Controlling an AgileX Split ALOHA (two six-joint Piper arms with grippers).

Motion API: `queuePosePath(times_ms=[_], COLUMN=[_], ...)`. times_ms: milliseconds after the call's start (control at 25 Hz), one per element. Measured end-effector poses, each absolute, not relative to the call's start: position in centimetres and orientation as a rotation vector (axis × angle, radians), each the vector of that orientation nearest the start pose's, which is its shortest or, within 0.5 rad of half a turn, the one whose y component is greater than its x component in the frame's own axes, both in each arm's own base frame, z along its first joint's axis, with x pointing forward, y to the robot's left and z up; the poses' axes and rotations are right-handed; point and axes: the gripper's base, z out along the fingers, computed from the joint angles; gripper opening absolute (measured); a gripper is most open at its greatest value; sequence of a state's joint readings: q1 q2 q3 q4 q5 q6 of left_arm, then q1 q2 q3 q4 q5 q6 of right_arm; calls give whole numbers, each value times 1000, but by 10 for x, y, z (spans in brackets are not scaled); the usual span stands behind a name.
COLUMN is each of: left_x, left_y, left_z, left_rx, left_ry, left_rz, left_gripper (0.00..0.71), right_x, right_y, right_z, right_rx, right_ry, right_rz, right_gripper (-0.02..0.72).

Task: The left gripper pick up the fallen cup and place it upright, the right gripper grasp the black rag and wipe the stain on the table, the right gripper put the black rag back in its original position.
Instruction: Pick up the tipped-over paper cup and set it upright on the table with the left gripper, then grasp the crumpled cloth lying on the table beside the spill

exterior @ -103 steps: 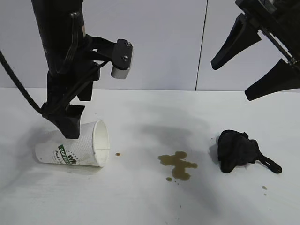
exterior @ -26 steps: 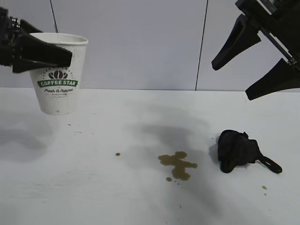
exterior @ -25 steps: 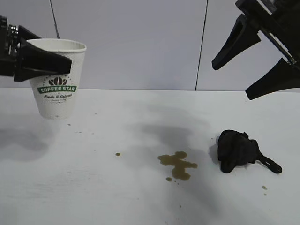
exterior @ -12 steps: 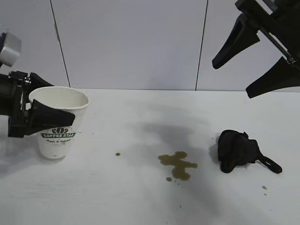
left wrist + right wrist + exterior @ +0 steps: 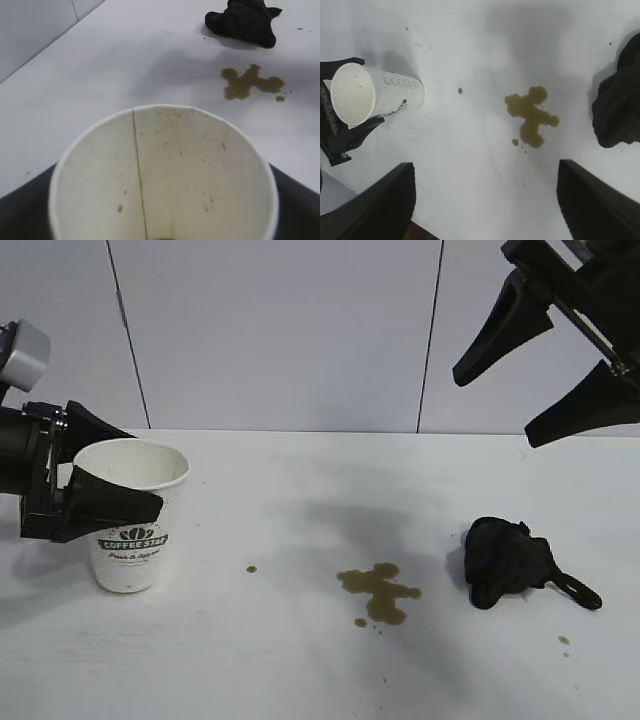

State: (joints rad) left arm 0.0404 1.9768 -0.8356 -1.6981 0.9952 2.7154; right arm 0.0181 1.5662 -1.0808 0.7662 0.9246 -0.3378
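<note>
At the left of the frame the cup (image 5: 133, 528) stood upright on the table (image 5: 300, 670), the left gripper (image 5: 105, 490) around its rim; whether it gripped was unclear. The right gripper (image 5: 560, 370) hung open at the upper right.

Background wall and stray specks

A pale grey panelled wall (image 5: 300, 335) fills the upper frame, split by dark vertical seams. A lone brown dot (image 5: 251, 569) sits left of centre; two tinier specks (image 5: 564, 641) lie at lower right.
</note>
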Motion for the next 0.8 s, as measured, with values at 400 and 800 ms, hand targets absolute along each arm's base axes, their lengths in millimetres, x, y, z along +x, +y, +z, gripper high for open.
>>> queuePosePath(times_ms=[400, 800], left_x=[325, 325], left_y=[-61, -59], left_z=[118, 134], left_rx=[1240, 1204], left_ry=[1704, 1743], left_rz=[-601, -565], left_gripper=[689, 690], right_x=[306, 306], right_y=[56, 56], right_z=[259, 259], right_rx=[59, 59], right_ry=[2675, 2675], right_rz=[859, 859], right_gripper=[542, 542])
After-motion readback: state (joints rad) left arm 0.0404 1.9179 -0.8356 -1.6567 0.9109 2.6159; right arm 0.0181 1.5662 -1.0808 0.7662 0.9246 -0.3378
